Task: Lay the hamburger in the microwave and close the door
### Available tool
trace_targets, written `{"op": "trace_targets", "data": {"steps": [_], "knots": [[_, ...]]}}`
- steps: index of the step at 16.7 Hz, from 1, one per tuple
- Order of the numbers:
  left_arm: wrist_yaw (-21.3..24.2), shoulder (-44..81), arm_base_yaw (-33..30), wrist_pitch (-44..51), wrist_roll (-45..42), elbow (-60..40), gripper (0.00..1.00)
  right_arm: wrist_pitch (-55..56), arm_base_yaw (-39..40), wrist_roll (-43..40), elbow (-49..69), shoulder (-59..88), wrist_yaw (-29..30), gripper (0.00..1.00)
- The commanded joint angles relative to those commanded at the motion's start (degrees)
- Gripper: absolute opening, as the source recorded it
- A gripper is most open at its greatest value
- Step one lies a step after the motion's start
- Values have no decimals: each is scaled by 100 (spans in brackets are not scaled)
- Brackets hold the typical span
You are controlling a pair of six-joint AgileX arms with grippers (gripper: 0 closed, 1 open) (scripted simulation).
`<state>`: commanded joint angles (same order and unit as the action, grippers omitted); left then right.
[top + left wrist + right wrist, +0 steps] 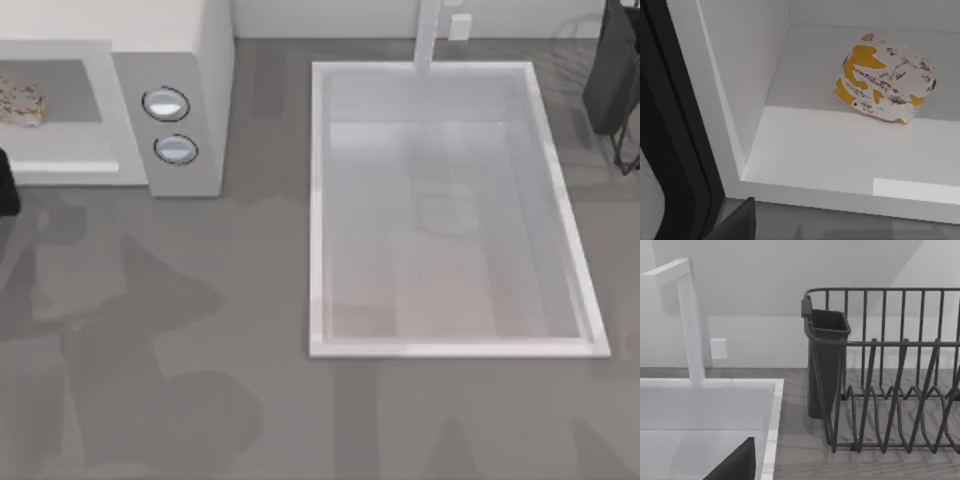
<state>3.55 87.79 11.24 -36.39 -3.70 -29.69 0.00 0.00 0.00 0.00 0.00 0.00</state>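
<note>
A grey countertop (200, 330) is spreading across the scene, a white sink (318, 220) is lying sunk into it toward three o'clock with a white faucet (428, 35) standing at its twelve o'clock edge, and a dark wire dish rack (890, 380) is sitting against the pale wall (790, 270).

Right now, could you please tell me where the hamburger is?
The hamburger lies on the floor inside the open microwave at the top view's far left, left of the two knobs; the left wrist view shows it toward the back of the cavity.
</note>
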Motion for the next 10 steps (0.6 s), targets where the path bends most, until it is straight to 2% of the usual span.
{"op": "trace_targets", "data": {"steps": [10], "knots": [[-10, -224, -24, 170, 9, 63, 100, 0, 0, 0, 0, 0, 0, 100]]}}
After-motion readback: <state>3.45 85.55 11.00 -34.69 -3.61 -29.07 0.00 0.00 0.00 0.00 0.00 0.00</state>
